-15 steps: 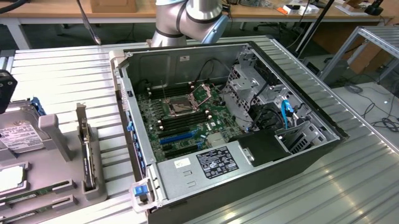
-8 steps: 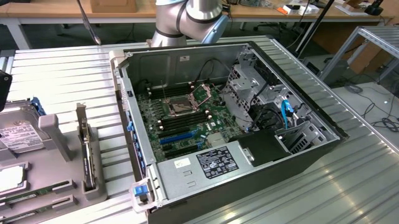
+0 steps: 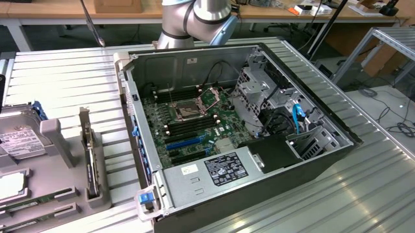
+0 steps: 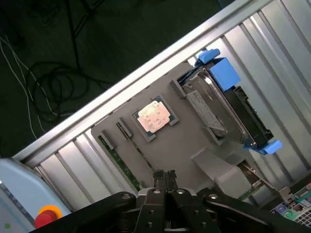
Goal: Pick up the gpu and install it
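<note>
Gripper (image 4: 164, 175): fingers pressed together, nothing held, hanging over the grey holder tray (image 4: 180, 145) w/o touching it. Nearest thing is a RAM module, 1 green stick lying edge-on in a tray slot just beside the fingertips. In the exterior view the gpu (image 3: 29, 206) sits at the right side of the tray (image 3: 65, 170), apart from the PC. Arm (image 3: 194, 19) rises behind the case. Counts, big to small: 1 open PC case (image 3: 162, 68) lying on its side; 1 motherboard (image 3: 194, 131) inside, w/ CPU socket (image 3: 192, 110) unlatched; 1 power supply (image 3: 211, 172) at the near end; 1 hard drive (image 4: 218, 109) in a blue caddy on the tray; 1 dark card (image 3: 87, 155) standing on edge in the tray; 1 CPU chip (image 4: 154, 118) flat in a tray pocket. Surface: slatted metal table (image 3: 65, 77) under case and tray. Room: dark floor w/ loose cables (image 4: 48, 82), wooden benches (image 3: 65, 9) at the back, and a red button (image 4: 46, 216) on a pale box.
</note>
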{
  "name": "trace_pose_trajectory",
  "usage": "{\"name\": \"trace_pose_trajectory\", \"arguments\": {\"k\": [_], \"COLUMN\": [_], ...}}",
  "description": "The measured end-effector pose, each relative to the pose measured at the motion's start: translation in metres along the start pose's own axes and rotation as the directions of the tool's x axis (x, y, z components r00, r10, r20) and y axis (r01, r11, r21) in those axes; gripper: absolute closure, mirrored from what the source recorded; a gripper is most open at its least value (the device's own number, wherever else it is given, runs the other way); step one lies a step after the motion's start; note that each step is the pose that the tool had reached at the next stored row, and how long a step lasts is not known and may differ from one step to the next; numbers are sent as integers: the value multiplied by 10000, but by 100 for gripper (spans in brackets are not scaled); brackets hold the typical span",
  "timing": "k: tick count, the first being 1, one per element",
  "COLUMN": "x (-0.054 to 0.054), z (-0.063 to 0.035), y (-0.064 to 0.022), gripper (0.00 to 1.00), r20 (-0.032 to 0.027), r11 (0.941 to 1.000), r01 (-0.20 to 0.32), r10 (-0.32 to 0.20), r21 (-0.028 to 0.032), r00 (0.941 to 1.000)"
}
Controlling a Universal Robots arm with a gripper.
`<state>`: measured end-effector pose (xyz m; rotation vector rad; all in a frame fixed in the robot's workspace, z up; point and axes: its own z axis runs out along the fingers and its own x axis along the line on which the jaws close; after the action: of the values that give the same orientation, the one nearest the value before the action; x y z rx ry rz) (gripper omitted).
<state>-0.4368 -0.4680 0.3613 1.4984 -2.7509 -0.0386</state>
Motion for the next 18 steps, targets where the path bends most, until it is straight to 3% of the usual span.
{"name": "trace_pose_trajectory", "arguments": {"k": [3, 6, 7, 9, 10, 12, 15, 17, 18], "x": [0, 0, 0, 0, 0, 0, 0, 0, 0], "z": [3, 6, 7, 11, 13, 16, 22, 25, 28], "y": [0, 0, 0, 0, 0, -1, -1, -1, -1], "gripper": [90, 90, 90, 90, 90, 90, 90, 90, 90], "r20": [-43, -79, -94, -130, -152, -177, -239, -261, -276], "r11": [9975, 9907, 9862, 9718, 9602, 9446, 8962, 8734, 8557], "r01": [701, 1362, 1653, 2357, 2793, 3283, 4436, 4869, 5175], "r10": [-701, -1362, -1653, -2357, -2793, -3282, -4435, -4868, -5174], "r21": [11, 16, 18, 18, 17, 15, 4, -3, -8], "r00": [9975, 9907, 9862, 9717, 9601, 9444, 8960, 8731, 8553]}}
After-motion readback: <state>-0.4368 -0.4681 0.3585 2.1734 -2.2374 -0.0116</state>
